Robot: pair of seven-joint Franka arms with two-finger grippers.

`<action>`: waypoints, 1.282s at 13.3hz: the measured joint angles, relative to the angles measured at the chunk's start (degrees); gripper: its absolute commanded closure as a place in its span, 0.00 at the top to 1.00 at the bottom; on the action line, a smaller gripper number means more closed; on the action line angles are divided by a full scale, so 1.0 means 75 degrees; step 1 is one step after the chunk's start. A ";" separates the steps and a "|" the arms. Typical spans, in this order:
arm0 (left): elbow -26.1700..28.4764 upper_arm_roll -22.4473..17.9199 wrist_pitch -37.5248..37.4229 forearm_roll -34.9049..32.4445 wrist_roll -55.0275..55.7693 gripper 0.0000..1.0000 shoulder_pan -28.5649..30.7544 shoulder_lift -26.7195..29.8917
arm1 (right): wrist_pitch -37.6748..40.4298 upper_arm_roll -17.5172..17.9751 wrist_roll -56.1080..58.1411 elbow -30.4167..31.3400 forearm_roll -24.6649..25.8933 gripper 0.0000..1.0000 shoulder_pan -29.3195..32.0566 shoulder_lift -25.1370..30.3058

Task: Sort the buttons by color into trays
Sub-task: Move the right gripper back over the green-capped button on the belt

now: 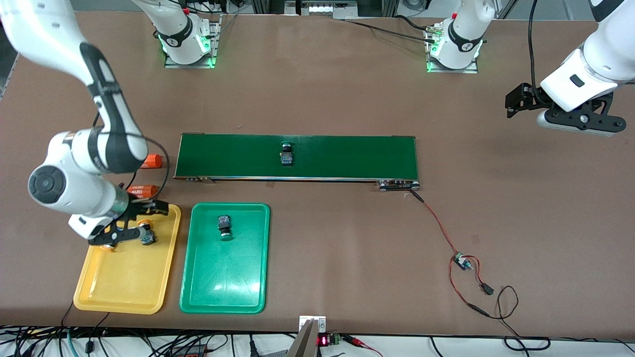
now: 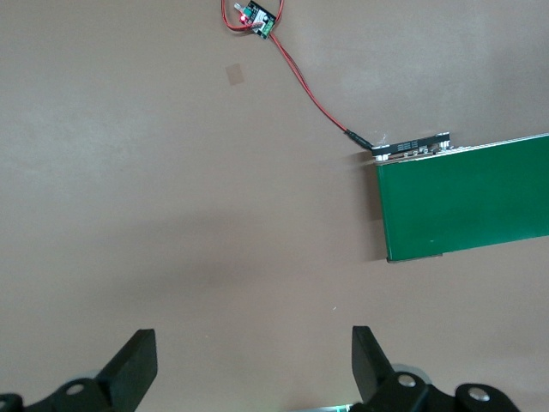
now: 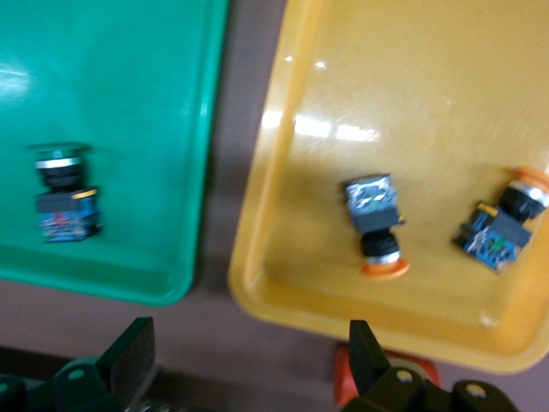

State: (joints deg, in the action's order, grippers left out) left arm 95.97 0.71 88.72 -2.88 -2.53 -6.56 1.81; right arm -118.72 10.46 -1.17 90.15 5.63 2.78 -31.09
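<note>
Right gripper hovers wide open, empty, over the shallow yellow plastic tray, where 2 orange-capped push-button switches lie at its 12 o'clock end. Left gripper waits open. Light, rigid, roll-prone: I'd pinch the squarish body.

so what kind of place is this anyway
Most likely a robotics lab test bench: two arms bolted to a brown table, a small green conveyor belt wired to a loose controller board, and cables along the table edge.

Green belt, orange cylinders, wires
</note>
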 measured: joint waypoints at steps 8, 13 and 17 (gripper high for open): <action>0.0000 -0.0001 -0.0001 0.0000 0.0000 1.00 0.0003 -0.0002 | 0.0260 0.1377 -0.3131 0.2553 -0.0072 1.00 -0.0718 0.2396; 0.0000 -0.0001 -0.0002 0.0000 0.0000 1.00 0.0004 -0.0002 | -0.1256 0.2013 -0.4536 0.3878 -0.0087 1.00 -0.0715 0.2840; 0.0000 -0.0002 -0.0002 0.0000 0.0000 1.00 0.0004 -0.0002 | -0.1986 0.2398 -0.5202 0.4257 -0.0087 1.00 -0.0732 0.2848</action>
State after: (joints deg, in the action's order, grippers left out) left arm 95.97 0.70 88.71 -2.88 -2.53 -6.53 1.79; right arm -133.62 28.44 -40.19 122.08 4.97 -2.71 -9.73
